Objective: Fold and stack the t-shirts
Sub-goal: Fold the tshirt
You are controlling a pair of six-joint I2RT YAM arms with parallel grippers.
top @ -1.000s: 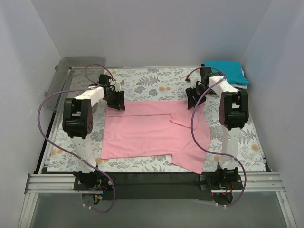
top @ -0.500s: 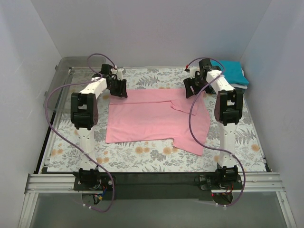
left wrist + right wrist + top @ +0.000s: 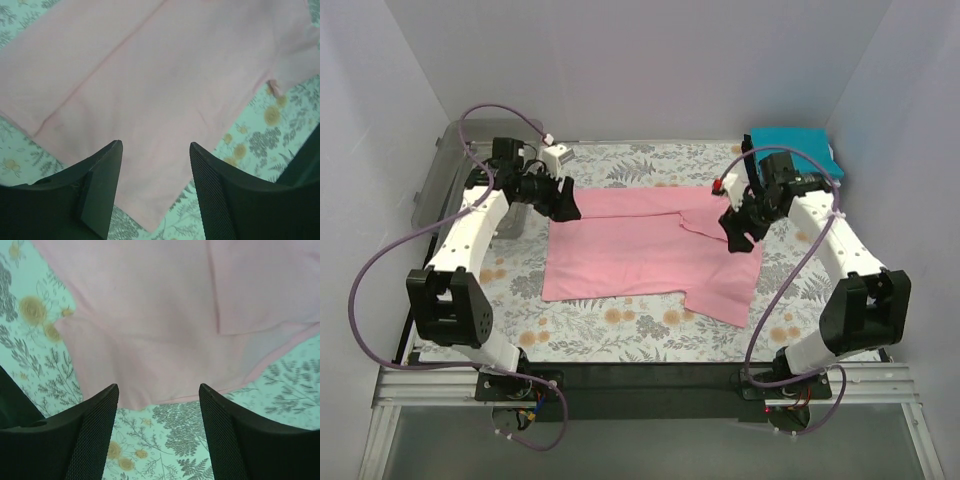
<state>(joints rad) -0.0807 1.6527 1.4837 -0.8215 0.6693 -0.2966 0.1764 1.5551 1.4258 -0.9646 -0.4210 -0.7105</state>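
The pink t-shirt lies flat on the floral table cloth, one sleeve folded in at the right and a lower corner pointing toward the front. My left gripper hovers open and empty over the shirt's far left corner; the left wrist view shows the pink cloth below its spread fingers. My right gripper hovers open and empty above the shirt's right edge; the right wrist view shows the pink cloth beneath. Folded teal and grey-blue shirts are stacked at the far right corner.
The floral table cloth covers the table. A clear plastic bin stands at the far left edge. White walls enclose the back and both sides. The black front rail holds the arm bases.
Both arms have let go of the shirt's far edge and lifted. The left gripper stayed over the left corner. The right gripper moved forward over the right edge. The shirt lies still.
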